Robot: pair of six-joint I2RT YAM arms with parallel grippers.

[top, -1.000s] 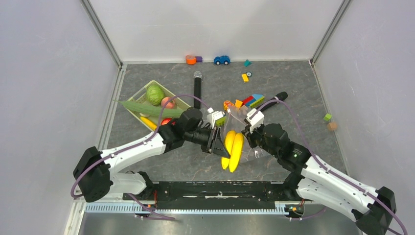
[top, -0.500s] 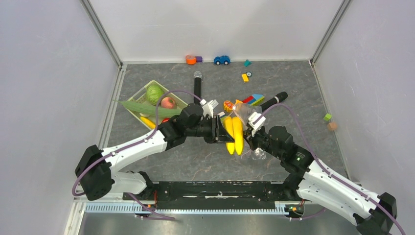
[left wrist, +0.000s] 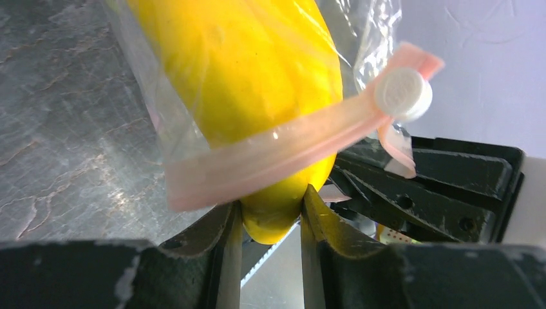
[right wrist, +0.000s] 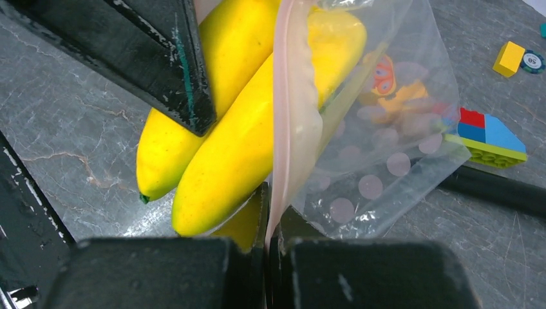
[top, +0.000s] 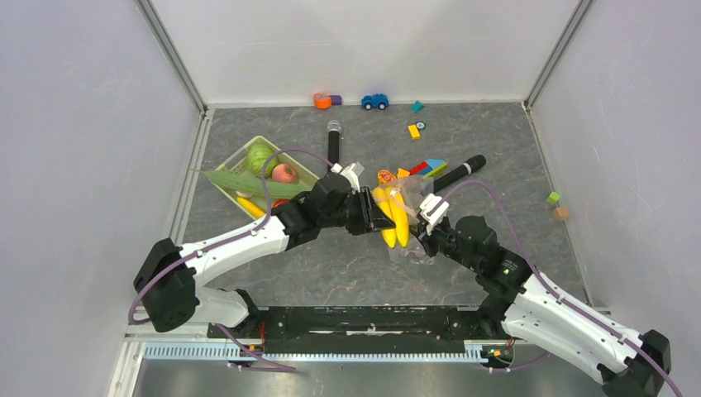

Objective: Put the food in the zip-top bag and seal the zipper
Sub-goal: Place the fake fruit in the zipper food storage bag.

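Observation:
My left gripper (top: 379, 218) is shut on the near end of the yellow banana (top: 394, 217), seen close in the left wrist view (left wrist: 270, 215). The banana's (left wrist: 244, 64) far part lies inside the mouth of the clear zip-top bag (top: 416, 197). The pink zipper (left wrist: 290, 151) crosses over it, with a white slider (left wrist: 402, 92) at its end. My right gripper (right wrist: 270, 228) is shut on the zipper (right wrist: 293, 116) and holds the bag (right wrist: 386, 129) open beside the banana (right wrist: 238, 141). The cabbage (top: 261, 157), pinkish fruit (top: 283, 173), leafy vegetable (top: 248, 184) and partly hidden tomato (top: 278, 203) lie in the basket.
The pale green basket (top: 234, 160) stands at the left. Two black microphones (top: 333, 145) (top: 459, 171) and coloured blocks (top: 428, 169) lie behind the bag. A blue toy car (top: 374, 101) and small pieces line the back wall. Two blocks (top: 555, 205) sit at the right.
My left gripper has carried the banana away from the near edge, into the bag's mouth. My right gripper has kept hold of the zipper and shifted slightly.

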